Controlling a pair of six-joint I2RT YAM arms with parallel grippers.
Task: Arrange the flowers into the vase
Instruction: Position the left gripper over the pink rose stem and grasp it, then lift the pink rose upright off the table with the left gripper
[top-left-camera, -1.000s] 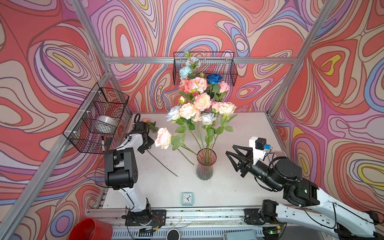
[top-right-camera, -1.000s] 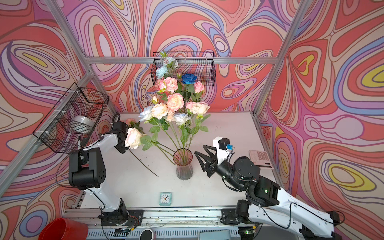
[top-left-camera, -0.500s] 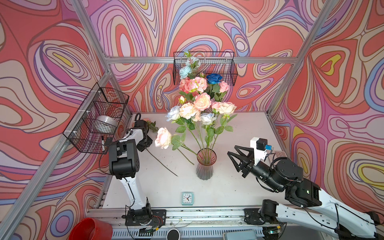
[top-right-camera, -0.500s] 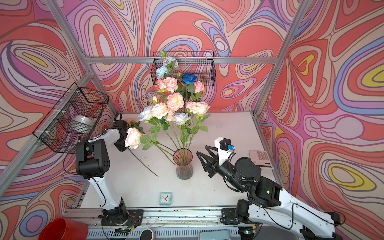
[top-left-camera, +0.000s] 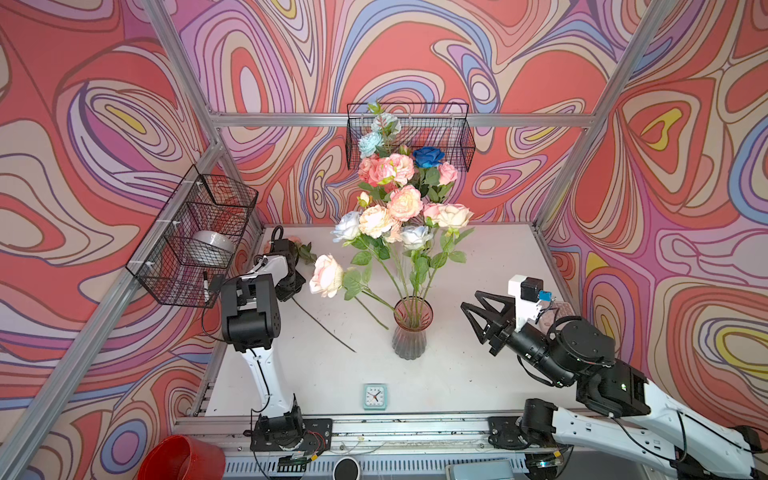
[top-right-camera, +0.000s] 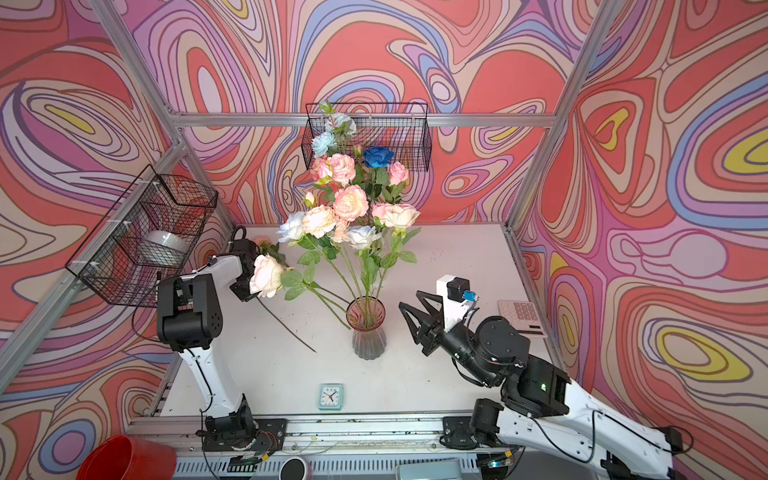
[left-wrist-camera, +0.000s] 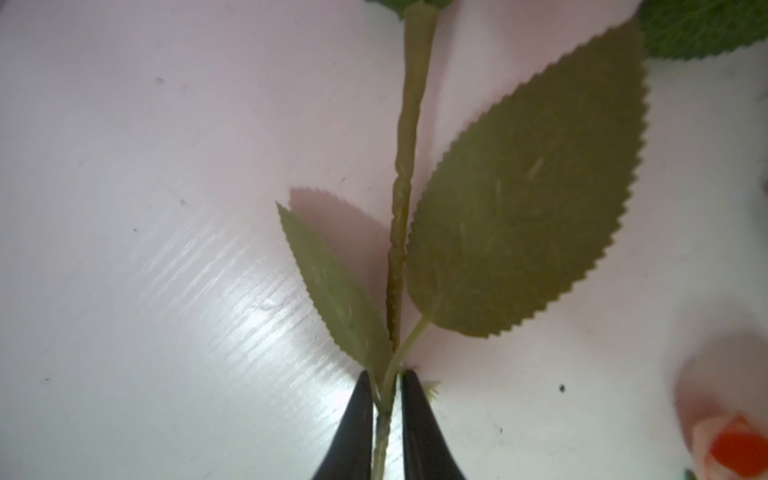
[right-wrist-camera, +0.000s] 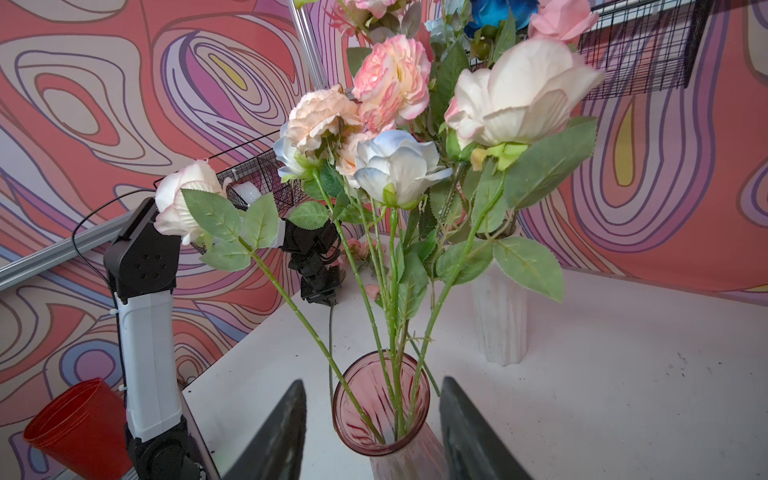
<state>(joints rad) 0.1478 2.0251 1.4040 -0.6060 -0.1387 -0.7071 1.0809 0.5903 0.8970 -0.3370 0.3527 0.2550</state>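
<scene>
Top views: pink ribbed glass vase (top-left-camera: 412, 328) stands mid-way on white matte surface (top-left-camera: 478, 257) and holds long-stemmed fabric roses (top-left-camera: 376, 220) in peach, white and pale blue. Left gripper (top-left-camera: 292, 293) left of vase, down on loose green stem (top-left-camera: 324, 326) lying flat on surface. Right gripper (top-right-camera: 409, 300) right of vase, apart from it, jaws spread.

Left wrist: tapered black fingertips (left-wrist-camera: 357, 424) pinched tight on thin knobbly loose green stem (left-wrist-camera: 401, 216), just beside serrated leaf (left-wrist-camera: 528, 199).

Right wrist: pink ribbed glass vase (right-wrist-camera: 380, 415) seen between spread fingers; white ribbed vase (right-wrist-camera: 498, 316) behind it.
</scene>
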